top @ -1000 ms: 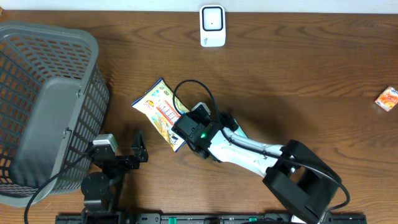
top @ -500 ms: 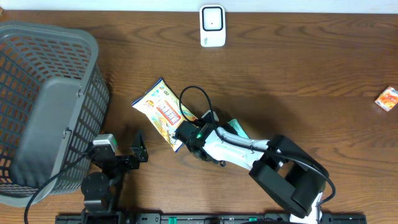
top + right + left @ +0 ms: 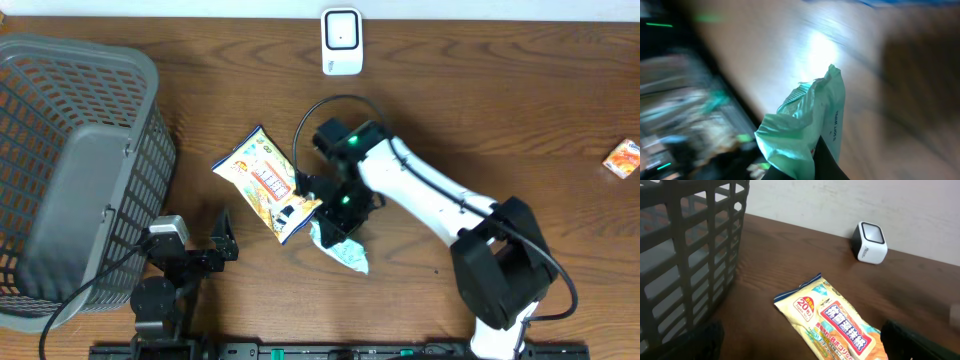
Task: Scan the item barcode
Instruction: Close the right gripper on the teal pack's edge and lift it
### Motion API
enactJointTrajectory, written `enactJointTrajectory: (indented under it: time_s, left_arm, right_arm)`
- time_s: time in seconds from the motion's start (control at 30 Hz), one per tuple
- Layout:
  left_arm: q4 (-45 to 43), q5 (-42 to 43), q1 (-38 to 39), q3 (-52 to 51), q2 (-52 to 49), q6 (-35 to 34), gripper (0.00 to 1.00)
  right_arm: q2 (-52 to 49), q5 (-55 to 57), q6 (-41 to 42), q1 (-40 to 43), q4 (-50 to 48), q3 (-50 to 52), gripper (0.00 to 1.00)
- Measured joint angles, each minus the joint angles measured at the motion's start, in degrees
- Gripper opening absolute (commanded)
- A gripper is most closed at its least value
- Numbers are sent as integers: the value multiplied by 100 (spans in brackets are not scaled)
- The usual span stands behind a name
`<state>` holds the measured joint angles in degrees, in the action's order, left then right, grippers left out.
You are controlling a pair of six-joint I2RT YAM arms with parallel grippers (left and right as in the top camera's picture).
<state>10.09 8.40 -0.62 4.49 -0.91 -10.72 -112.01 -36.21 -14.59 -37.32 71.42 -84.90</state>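
On the desk (image 3: 480,110), the snack bag (image 3: 262,178) lies just beside the right jaws, which are pinching one edge of the mint-green wipes pack (image 3: 340,250) hanging just below them; the left jaws are spread and empty. With so little held, the soft pack could be swung or slipped free, and its unseen barcode could be presented facing away from the scanner (image 3: 341,41), well apart beyond the jaws.

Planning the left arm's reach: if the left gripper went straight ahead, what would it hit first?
Probably the yellow snack packet, lying flat just ahead; the white scanner sits farther back.
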Motion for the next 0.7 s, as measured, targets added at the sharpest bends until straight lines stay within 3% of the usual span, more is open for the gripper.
enactJointTrajectory:
  time_s: [0.33, 0.7]
  left_arm:
    - [0, 0, 0, 0, 0, 0, 100]
    - [0, 0, 0, 0, 0, 0, 100]
  right_arm:
    - [0, -4059, -568, 581, 1084, 17, 1]
    - [0, -5003, 297, 647, 1486, 22, 1]
